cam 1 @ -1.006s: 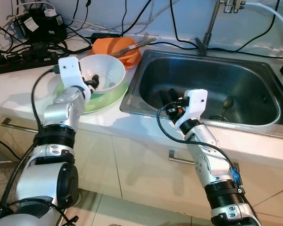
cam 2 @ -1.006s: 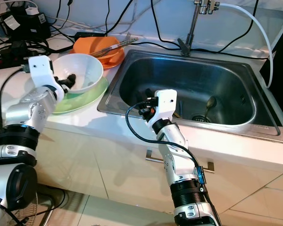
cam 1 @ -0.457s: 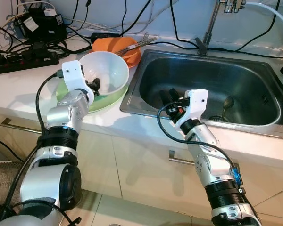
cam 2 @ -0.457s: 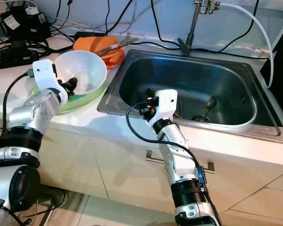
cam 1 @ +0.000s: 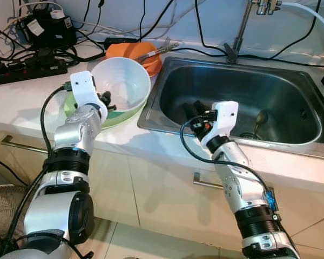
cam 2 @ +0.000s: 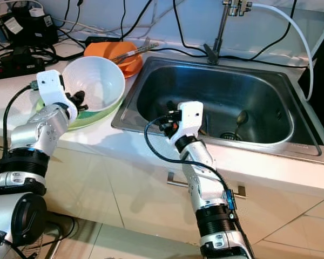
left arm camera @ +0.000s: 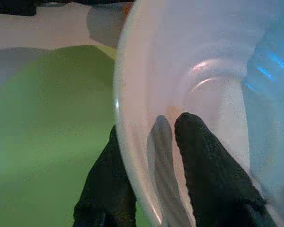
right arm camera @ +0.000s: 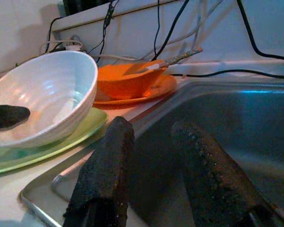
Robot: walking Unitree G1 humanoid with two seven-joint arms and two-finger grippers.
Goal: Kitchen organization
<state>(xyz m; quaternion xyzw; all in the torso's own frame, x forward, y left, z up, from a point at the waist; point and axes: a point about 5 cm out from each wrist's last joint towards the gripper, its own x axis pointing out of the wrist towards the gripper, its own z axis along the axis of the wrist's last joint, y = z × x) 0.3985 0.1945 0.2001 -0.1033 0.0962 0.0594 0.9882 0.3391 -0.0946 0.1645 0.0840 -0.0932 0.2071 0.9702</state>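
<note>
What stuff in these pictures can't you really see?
- Top of the silver tap: cut off by the upper edge in both eye views.
- Bottom of the round white bowl: hidden behind the left gripper, whose fingers stand open on either side of the rim.
- Inside of the orange bowl: hidden by its own wall in the right wrist view.

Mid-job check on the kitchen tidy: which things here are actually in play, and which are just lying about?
In play:
- white bowl, rim between left gripper's open fingers
- green plate under it
- right gripper, open, empty, over the sink

Lying about:
- orange bowl holding utensils
- spoon in the sink
- power strip and cables
</note>
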